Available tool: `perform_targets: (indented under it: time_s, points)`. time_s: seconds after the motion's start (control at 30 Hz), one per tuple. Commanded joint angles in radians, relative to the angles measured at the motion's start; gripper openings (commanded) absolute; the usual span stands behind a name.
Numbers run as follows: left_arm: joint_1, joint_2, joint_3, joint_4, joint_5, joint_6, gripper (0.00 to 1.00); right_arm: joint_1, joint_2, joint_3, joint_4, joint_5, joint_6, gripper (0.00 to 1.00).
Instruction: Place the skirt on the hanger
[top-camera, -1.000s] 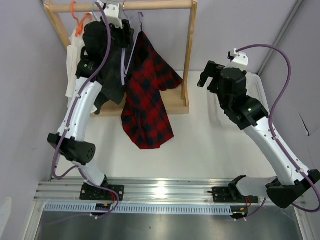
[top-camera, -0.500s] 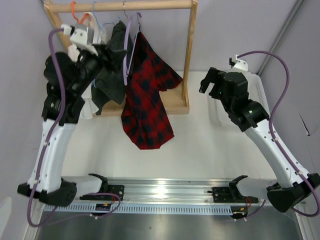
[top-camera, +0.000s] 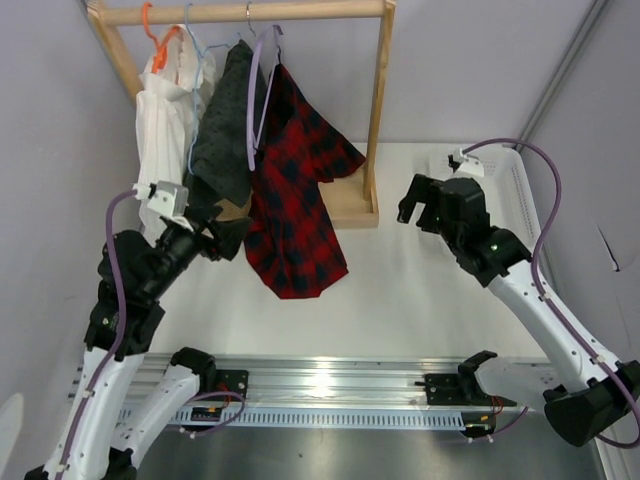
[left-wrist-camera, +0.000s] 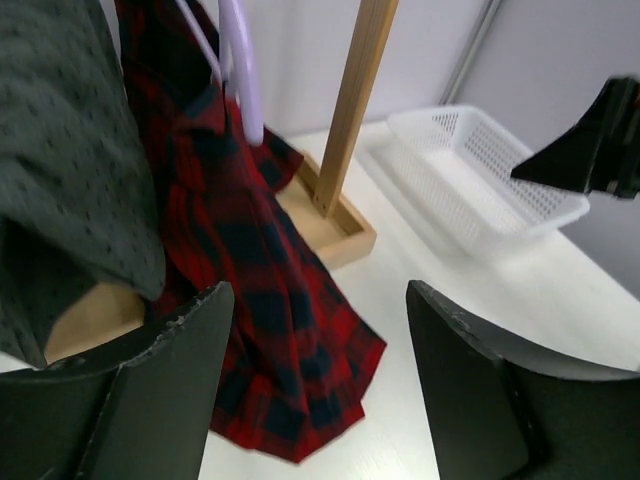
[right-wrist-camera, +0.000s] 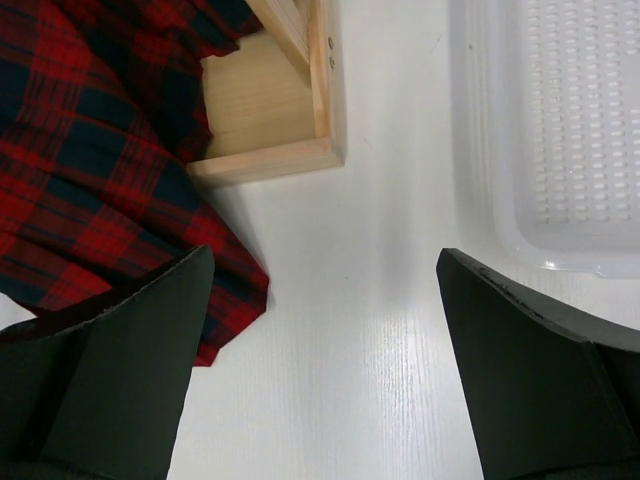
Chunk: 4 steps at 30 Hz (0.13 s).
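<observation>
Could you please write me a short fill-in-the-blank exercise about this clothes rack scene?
1. The checked skirt hangs on the ____ hanger.
2. Both the left claw and the right claw are ____, holding nothing.
3. The white basket sits to the ____ of the wooden rack.
Missing words: lilac; open; right.

The skirt hung from the hanger at upper centre-left, beside a grey garment at far left. A post rose at centre, a basket sat right, and the left gripper gaped along the bottom edge.
</observation>
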Motion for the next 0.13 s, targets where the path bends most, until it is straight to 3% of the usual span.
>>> perform_targets:
  time_s: [0.0,0.1]
  points:
    - [-0.003,-0.039,-0.096,0.000,0.015,-0.040,0.76,-0.004,-0.041,-0.006,0.053,0.011,0.021,1.00]
    - [-0.004,-0.037,-0.110,-0.005,0.035,-0.042,0.76,-0.004,-0.040,-0.009,0.047,0.019,0.030,1.00]
